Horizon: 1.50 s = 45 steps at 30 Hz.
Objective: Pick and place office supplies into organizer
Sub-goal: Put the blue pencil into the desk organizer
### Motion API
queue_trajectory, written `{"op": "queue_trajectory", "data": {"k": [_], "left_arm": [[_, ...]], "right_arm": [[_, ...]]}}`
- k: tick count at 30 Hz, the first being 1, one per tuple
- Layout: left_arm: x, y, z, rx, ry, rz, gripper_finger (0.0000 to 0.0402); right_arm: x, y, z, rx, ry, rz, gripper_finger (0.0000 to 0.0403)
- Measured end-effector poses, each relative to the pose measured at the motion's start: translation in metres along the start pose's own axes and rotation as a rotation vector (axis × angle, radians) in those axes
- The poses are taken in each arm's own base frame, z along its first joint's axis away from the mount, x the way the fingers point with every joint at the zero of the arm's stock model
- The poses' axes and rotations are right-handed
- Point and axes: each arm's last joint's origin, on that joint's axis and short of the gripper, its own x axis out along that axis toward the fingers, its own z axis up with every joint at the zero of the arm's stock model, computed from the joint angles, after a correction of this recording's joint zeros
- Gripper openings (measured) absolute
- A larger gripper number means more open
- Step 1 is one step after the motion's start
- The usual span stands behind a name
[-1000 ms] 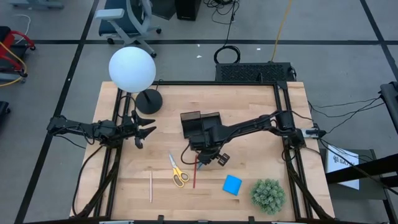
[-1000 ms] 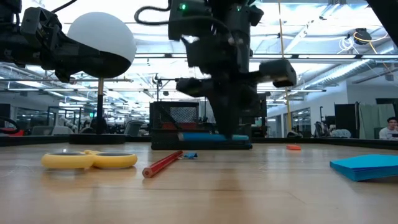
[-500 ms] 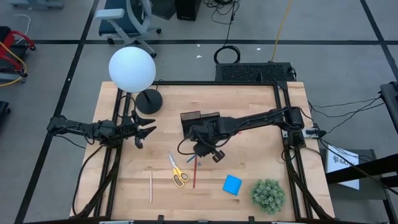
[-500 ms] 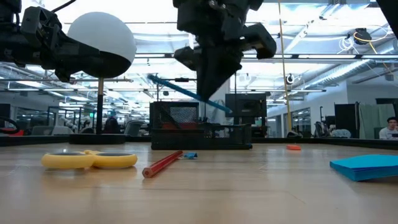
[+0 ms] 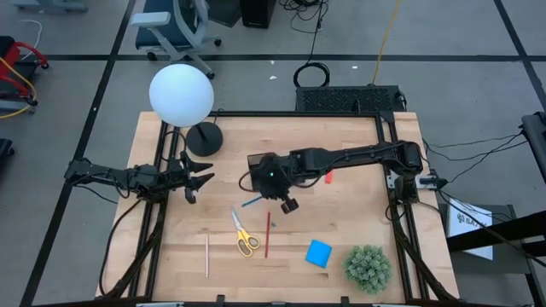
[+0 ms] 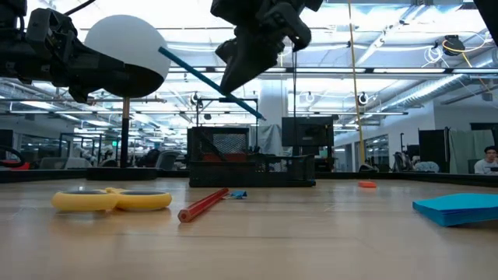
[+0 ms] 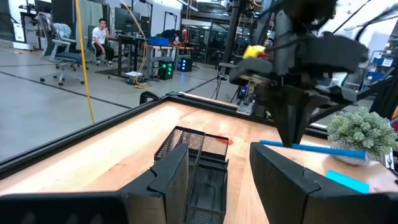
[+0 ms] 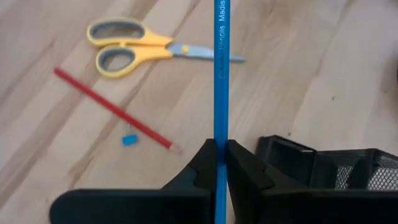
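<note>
The blue pencil is pinched between the pressed-together jaws of the right gripper, held in the air above the surface and slanting down. In the low view the blue pencil hangs tilted beneath the right gripper, clear of the wood. From above, the right gripper sits over the black mesh organizer, with the pencil's free end sticking out toward the scissors.

The organizer stands near the middle of the surface, its compartments open at the top.

On the wood just beyond the pencil lie the yellow-handled scissors, and beside them, apart, the red pencil. A tiny blue scrap lies close to the red pencil. A pale wooden pencil lies farther toward the left arm's side. The blue square notepad rests near the green spiky plant ball. A small red eraser lies beside the right arm.

The left gripper waits at the left side of the surface, jaws spread and empty, near the lamp with its white globe.
</note>
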Motion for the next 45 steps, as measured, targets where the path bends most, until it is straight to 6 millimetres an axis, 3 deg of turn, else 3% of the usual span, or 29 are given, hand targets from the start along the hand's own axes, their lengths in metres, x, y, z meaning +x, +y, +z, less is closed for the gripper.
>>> {"op": "queue_trajectory", "data": {"k": [8,18,35,45], "left_arm": [[0.0,0.0,0.0,0.0,0.0,0.0,0.017],[0.0,0.0,0.0,-0.001,0.001,0.0,0.017],[0.0,0.0,-0.003,0.005,0.031,-0.023,0.017],[-0.003,0.004,0.001,-0.029,0.103,0.114,0.017]], "right_arm": [[-0.006,-0.022,0.001,0.081,-0.13,-0.007,0.0],[-0.011,-0.042,-0.006,0.11,-0.159,-0.057,0.0001],[-0.009,-0.037,-0.003,0.063,-0.162,-0.052,0.0001],[-0.009,-0.037,-0.003,0.065,-0.161,-0.053,0.0]]}}
